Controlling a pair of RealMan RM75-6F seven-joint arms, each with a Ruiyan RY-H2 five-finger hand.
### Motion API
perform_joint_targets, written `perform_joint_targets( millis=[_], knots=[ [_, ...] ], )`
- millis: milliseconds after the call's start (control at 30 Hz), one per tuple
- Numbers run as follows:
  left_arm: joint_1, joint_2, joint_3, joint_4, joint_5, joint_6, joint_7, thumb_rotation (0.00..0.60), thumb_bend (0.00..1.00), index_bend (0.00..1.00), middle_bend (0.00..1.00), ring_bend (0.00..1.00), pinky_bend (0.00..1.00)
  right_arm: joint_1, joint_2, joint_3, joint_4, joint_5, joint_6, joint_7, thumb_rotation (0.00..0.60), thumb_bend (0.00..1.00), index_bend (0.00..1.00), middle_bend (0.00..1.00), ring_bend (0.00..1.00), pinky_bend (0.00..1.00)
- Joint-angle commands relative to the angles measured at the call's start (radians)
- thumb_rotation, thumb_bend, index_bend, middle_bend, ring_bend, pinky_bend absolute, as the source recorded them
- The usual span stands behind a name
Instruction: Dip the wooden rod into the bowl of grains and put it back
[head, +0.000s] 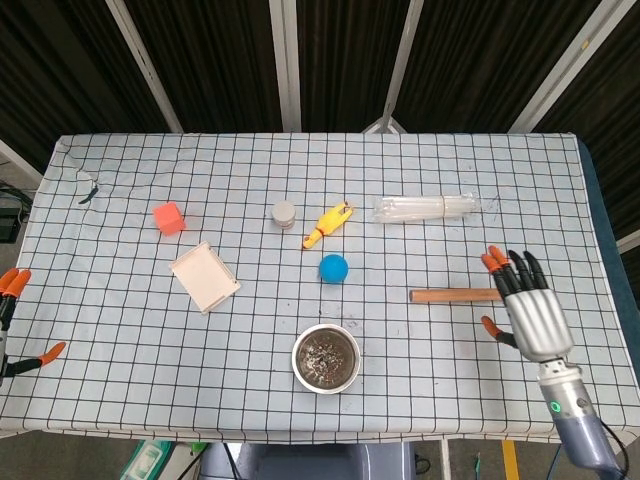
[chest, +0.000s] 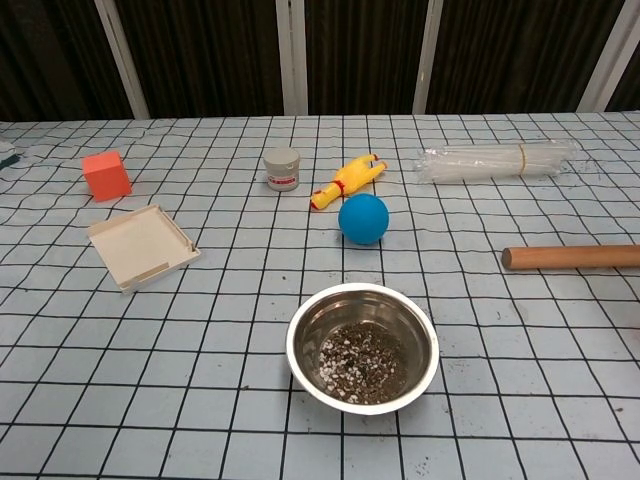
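The wooden rod (head: 452, 295) (chest: 572, 257) lies flat on the checked tablecloth, right of the steel bowl of grains (head: 326, 359) (chest: 363, 347). My right hand (head: 528, 309) hovers at the rod's right end with its fingers spread, holding nothing; the chest view does not show it. My left hand (head: 14, 318) shows only as orange fingertips at the far left edge of the head view, away from everything.
A blue ball (head: 333, 268), a yellow rubber chicken (head: 328, 223) and a small grey jar (head: 284, 213) sit behind the bowl. A clear plastic tube bundle (head: 428, 208) lies at the back right. An orange cube (head: 168, 217) and a shallow white box (head: 204, 276) are on the left.
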Motion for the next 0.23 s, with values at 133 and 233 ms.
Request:
perform_joint_targets(
  millis=[133, 233],
  knots=[
    [0.006, -0.014, 0.000, 0.012, 0.020, 0.030, 0.029, 0.600, 0.06, 0.00, 0.00, 0.00, 0.00, -0.124, 0.041, -0.062, 0.068, -0.082, 0.141, 0.123, 0.600, 0.24, 0.00, 0.00, 0.00, 0.00],
    [0.009, -0.022, 0.000, 0.018, 0.030, 0.045, 0.041, 0.600, 0.06, 0.00, 0.00, 0.00, 0.00, -0.137, 0.031, -0.069, 0.100, -0.100, 0.154, 0.145, 0.600, 0.24, 0.00, 0.00, 0.00, 0.00]
  ],
)
